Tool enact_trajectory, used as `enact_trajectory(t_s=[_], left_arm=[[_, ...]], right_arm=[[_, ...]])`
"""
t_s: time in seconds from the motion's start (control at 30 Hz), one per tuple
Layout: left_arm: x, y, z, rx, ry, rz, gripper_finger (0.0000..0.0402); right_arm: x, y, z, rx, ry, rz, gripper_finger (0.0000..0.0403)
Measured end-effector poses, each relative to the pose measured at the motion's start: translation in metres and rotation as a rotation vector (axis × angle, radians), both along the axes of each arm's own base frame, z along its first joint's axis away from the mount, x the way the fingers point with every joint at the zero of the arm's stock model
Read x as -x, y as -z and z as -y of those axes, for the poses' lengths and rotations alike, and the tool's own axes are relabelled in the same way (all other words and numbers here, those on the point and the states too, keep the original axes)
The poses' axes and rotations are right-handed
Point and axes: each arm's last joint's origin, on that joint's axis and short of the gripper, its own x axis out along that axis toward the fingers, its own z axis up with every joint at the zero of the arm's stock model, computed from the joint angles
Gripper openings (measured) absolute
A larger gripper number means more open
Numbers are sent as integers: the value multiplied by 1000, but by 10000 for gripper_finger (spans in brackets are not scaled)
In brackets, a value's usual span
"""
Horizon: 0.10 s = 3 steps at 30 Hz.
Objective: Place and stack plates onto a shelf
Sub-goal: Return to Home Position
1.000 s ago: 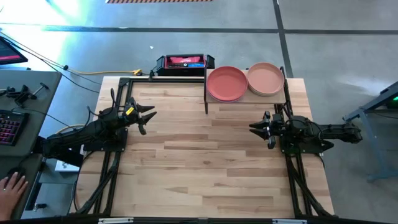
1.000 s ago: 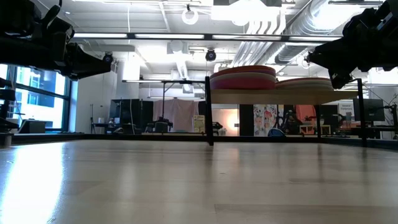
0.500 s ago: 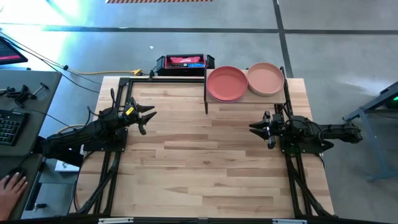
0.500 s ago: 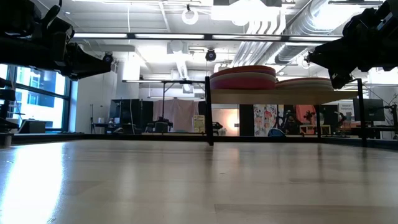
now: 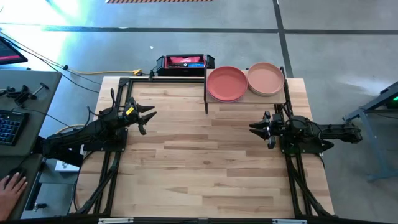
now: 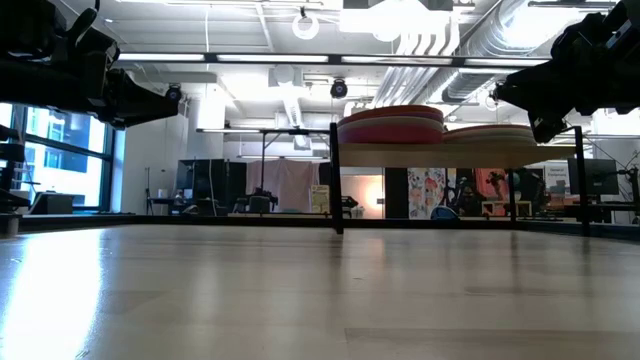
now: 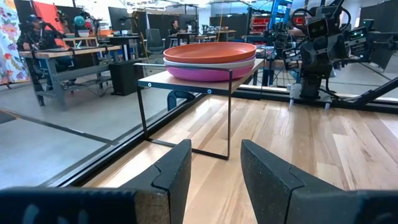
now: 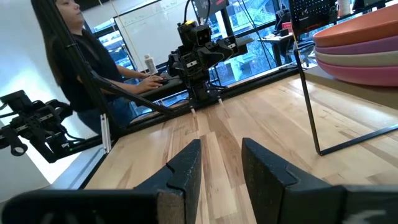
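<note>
Two stacks of plates sit on the shelf at the table's far right: a red-topped stack on its left half and a peach-topped stack on its right half. Seen from the left wrist, one stack shows a terracotta plate over a pale one over a purple one. My left gripper hovers open above the table's left side, pointing level. Over the right side my right gripper also stands open, just in front of the shelf. Neither holds anything.
A red and black box lies beyond the far edge. A person sits at a desk to the left, one hand showing by it. The wooden tabletop stretches bare between the arms.
</note>
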Motion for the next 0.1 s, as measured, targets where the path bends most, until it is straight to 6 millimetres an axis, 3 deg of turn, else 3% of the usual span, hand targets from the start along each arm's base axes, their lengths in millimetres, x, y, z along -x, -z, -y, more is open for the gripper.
enact_trajectory(t_s=[0.1], left_arm=[[0, 0, 0, 0, 0, 0, 129]], right_arm=[[0, 0, 0, 0, 0, 0, 99]])
